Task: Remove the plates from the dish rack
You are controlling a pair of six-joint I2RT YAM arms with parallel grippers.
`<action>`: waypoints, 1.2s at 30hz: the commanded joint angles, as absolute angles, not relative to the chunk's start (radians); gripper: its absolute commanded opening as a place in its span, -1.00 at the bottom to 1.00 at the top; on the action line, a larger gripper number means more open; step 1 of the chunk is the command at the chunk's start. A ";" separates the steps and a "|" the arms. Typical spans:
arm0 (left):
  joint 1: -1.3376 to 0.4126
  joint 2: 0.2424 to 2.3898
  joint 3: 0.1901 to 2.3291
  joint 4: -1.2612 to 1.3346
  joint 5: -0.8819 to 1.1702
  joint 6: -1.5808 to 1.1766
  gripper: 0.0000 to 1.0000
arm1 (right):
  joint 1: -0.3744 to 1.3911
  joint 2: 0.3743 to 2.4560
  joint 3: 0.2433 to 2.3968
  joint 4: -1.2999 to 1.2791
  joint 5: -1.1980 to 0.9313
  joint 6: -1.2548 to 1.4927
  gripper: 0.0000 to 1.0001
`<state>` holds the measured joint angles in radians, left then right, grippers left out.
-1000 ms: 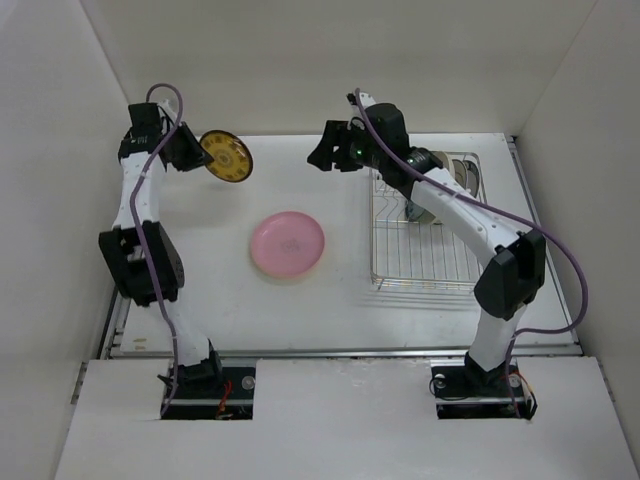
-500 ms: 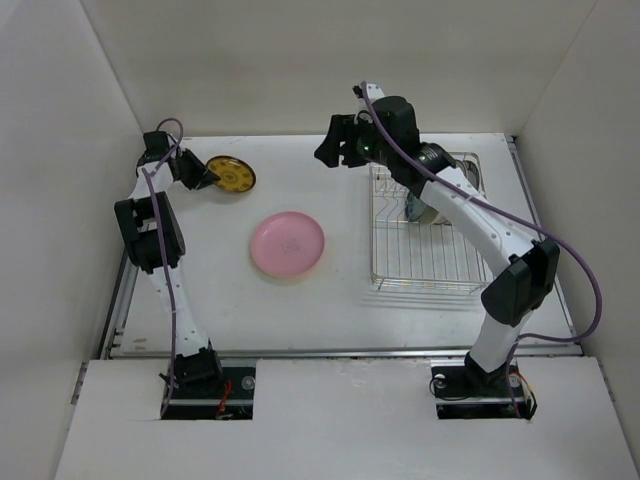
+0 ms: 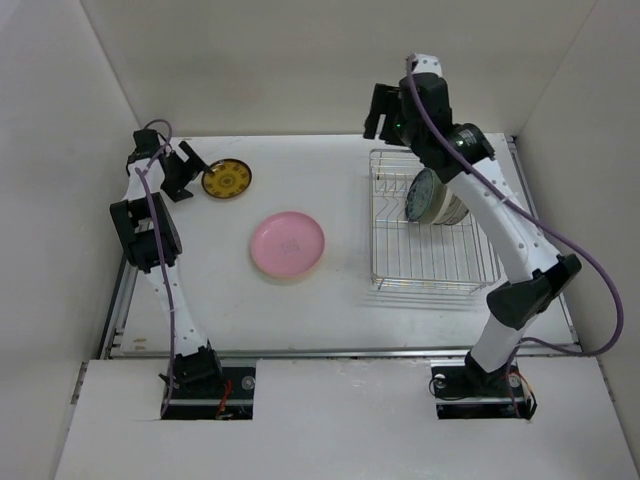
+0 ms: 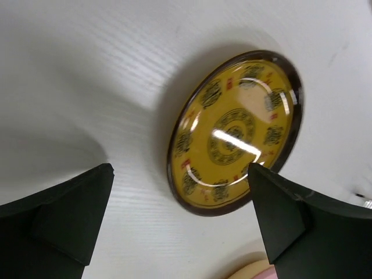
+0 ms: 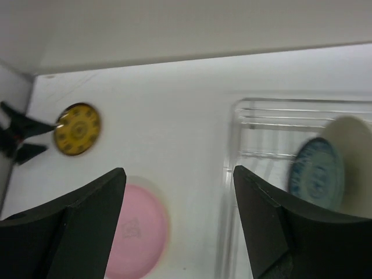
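Top external view: my left claw [image 3: 195,172] has released — the yellow plate [image 3: 227,179] now lies flat on the desk [image 3: 330,310] just beside it, pink plate [image 3: 287,245] nearby. My right claw [image 3: 385,112], spread and empty, has risen near the rack [image 3: 400,270] — several plates [image 3: 420,195] remain there.

Yellow plate [image 4: 235,133] now flat on table [image 3: 330,320], free of left tool [image 3: 194,171]; right tool [image 3: 379,116] farther back.
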<state>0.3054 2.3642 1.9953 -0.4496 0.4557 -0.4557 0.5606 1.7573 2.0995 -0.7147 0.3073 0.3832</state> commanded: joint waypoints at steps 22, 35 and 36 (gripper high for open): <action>0.106 1.655 1.629 -0.558 -0.600 0.328 1.00 | 0.353 1.959 2.006 -0.999 0.718 0.316 -0.03; 0.097 1.571 1.629 -0.745 -0.390 0.210 1.00 | 0.353 2.080 1.996 -0.948 0.704 0.345 -0.08; 0.097 1.571 1.638 -0.761 -0.365 0.210 1.00 | 0.353 2.091 1.996 -0.948 0.704 0.345 -0.08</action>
<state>0.0998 1.6379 1.6306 -0.7082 -0.4522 0.2237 0.3542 2.0758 1.9804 -0.9821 0.6746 0.3363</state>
